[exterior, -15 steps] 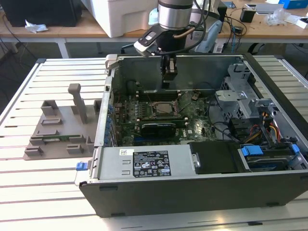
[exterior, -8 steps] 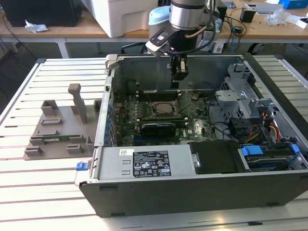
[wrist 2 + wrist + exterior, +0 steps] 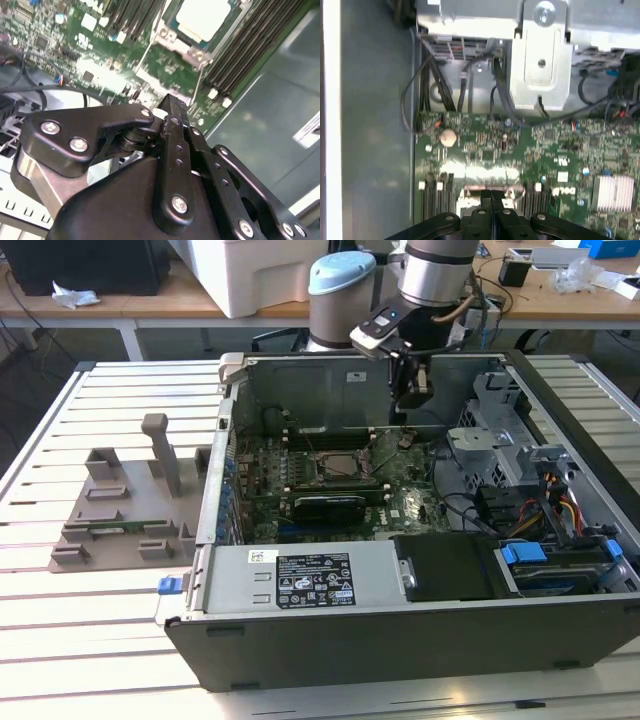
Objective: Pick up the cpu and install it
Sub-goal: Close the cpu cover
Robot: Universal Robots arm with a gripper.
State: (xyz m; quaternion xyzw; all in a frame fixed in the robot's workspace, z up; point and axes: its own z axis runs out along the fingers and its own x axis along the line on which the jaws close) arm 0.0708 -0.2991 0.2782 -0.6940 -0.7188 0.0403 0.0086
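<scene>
The cpu (image 3: 204, 18) lies flat in the motherboard socket, its silvery top facing up inside the metal socket frame (image 3: 180, 42). In the exterior view that socket (image 3: 335, 465) sits mid-board inside the open computer case (image 3: 400, 630). My gripper (image 3: 411, 398) hangs above the board, toward the exterior view's right of the socket and clear of it. Its black fingers (image 3: 491, 199) are pressed together with nothing between them. In the second wrist view the fingertips (image 3: 172, 104) point at the board beside the memory slots (image 3: 250, 45).
Grey fixture blocks (image 3: 120, 510) stand on the slatted table at the exterior view's left. Inside the case are a power supply (image 3: 310, 575), a drive cage with blue tabs (image 3: 560, 560), loose cables (image 3: 560, 505) and a metal bracket (image 3: 540, 65).
</scene>
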